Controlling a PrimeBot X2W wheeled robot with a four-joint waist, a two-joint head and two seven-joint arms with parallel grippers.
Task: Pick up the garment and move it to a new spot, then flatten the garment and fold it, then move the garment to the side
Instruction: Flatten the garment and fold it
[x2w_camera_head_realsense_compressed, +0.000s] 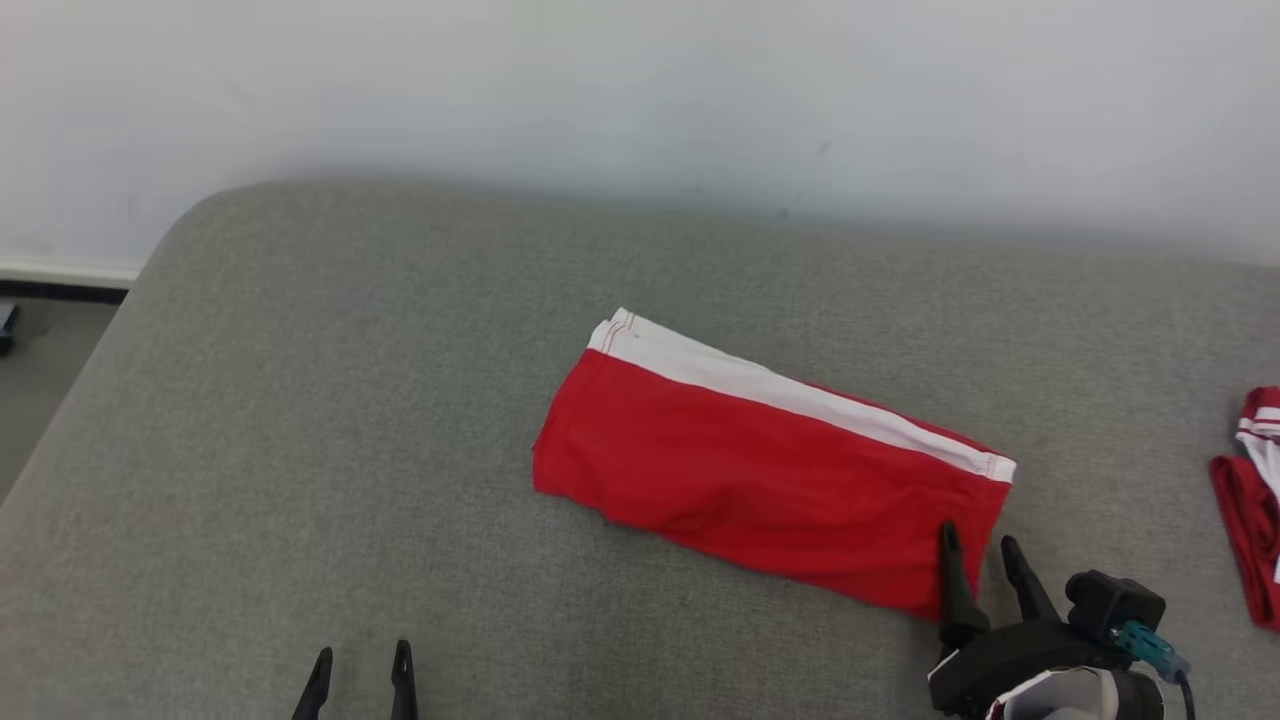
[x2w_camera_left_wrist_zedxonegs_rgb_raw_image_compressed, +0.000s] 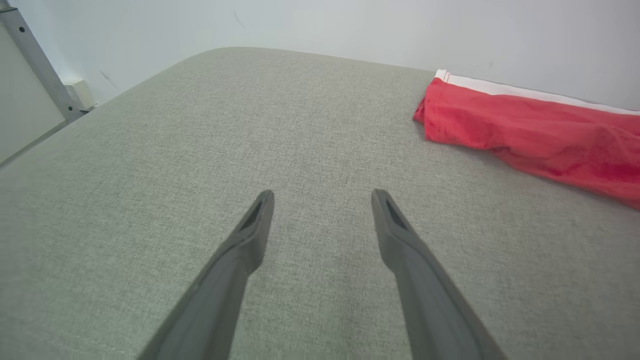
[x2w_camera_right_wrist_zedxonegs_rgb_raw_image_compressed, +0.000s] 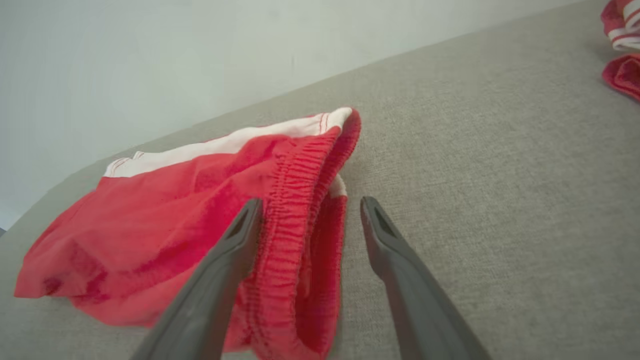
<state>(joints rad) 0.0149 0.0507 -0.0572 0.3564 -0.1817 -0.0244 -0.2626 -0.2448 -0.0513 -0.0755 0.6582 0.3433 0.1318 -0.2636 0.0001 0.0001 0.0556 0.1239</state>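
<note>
Lying near the middle of a grey fabric-covered cushion (x2w_camera_head_realsense_compressed: 300, 450) is a pair of red shorts (x2w_camera_head_realsense_compressed: 760, 480), folded into a long rectangle that slants from upper left to lower right in the head view. A white stripe runs along its far long edge, on the side nearest the pale wall (x2w_camera_head_realsense_compressed: 640, 90).

The right gripper (x2w_camera_head_realsense_compressed: 978, 535) is at the lower right corner of the shorts, its 2 dark fingers spread wide apart and gripping nothing. In the right wrist view the gathered elastic waistband (x2w_camera_right_wrist_zedxonegs_rgb_raw_image_compressed: 300, 190) forms that end of the shorts and runs up between the 2 fingers. The left finger lies over the red cloth, and the right finger lies over bare grey cushion just beside it. Whether the fingertips touch the cloth cannot be told.

The left gripper (x2w_camera_head_realsense_compressed: 363, 650) is at the bottom edge of the head view, well apart from the shorts. Its 2 fingers are also spread wide, with bare cushion between them.

At the far right edge of the cushion, well apart from the folded shorts, lies a second red-and-white garment (x2w_camera_head_realsense_compressed: 1255, 500), bunched up and partly cut off by the edge of the view.
</note>
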